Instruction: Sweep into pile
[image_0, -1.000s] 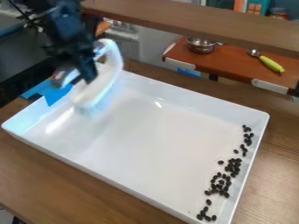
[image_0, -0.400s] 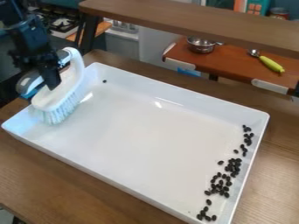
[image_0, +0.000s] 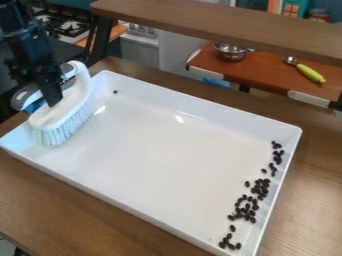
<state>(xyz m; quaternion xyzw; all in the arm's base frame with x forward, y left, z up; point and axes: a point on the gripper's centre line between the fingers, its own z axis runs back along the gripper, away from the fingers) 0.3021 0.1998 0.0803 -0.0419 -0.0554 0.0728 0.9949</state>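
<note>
Clamping: black gripper (image_0: 53, 101) is gripping a white brush (image_0: 75, 102) by its handle, presumably keeping bristles downward for sweeping. White tray (image_0: 157, 150): walls are likely containing strays. Dark beans (image_0: 257, 189): lying along the opposite wall; one stray bean (image_0: 115, 92) is sitting near the far corner.

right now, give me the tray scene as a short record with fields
container: white tray on wooden table
gripper: holds white scrub brush by its handle; gripper at picture left
bristles: facing down
black beans: loose strip along picture-right wall
stray: one bean near upper-left corner
single pile: not yet
</note>
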